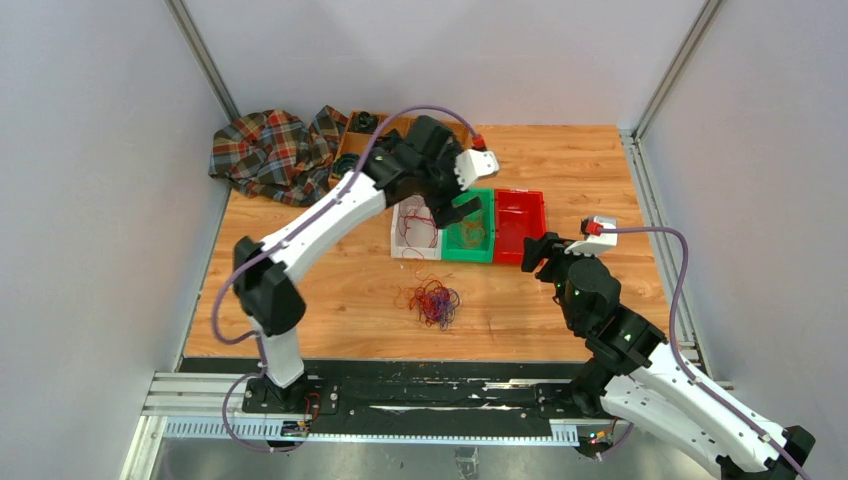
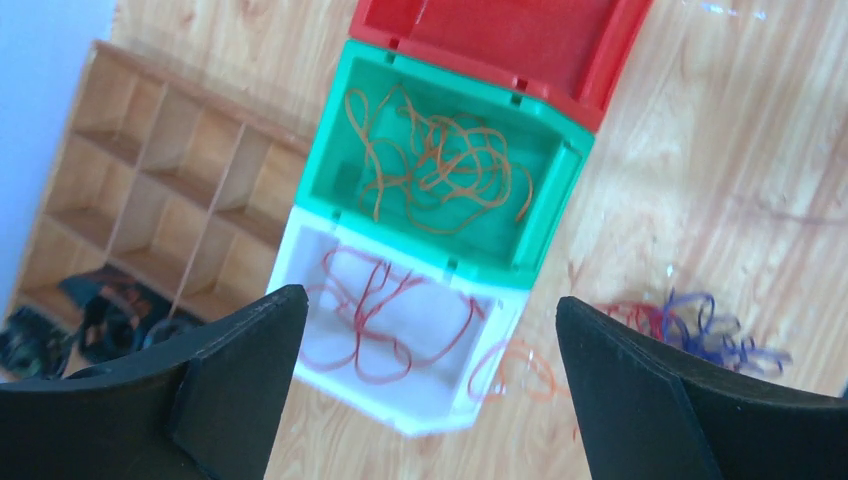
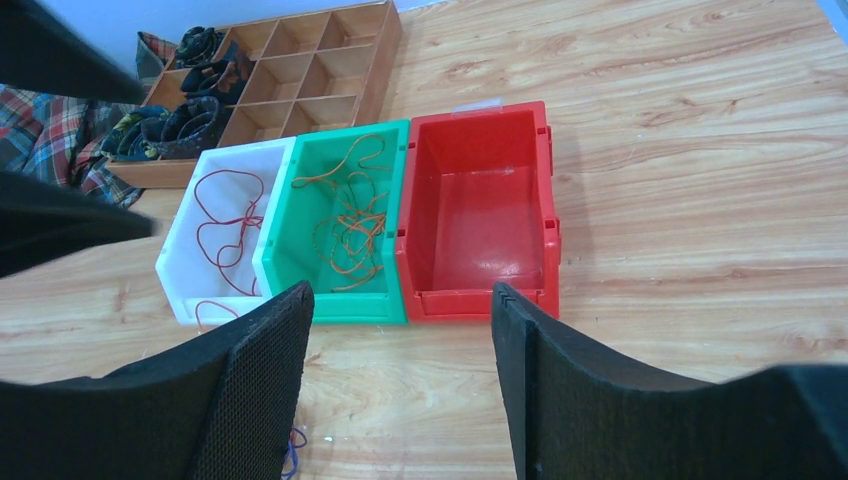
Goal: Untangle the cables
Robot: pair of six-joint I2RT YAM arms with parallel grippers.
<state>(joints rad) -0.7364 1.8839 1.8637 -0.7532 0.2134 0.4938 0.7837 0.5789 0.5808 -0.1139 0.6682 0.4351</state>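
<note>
Hovering over the white bin (image 2: pixel 400 412) holding red cables (image 2: pixel 370 320), the left pincer (image 2: pixel 430 300) gapes open, empty; the right pincer (image 3: pixel 400 290) is open too; 1 tangle (image 1: pixel 433 300) lies on the bench (image 1: pixel 330 300).

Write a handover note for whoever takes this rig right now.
Left gripper: open, empty, over the white bin.
Right gripper: open, empty, in front of the red bin.
Done: red cables in the white bin, orange cables in the green bin; the red bin holds nothing.
To do: the tangle of red and purple-blue cables on the table, in front of the bins.
</note>
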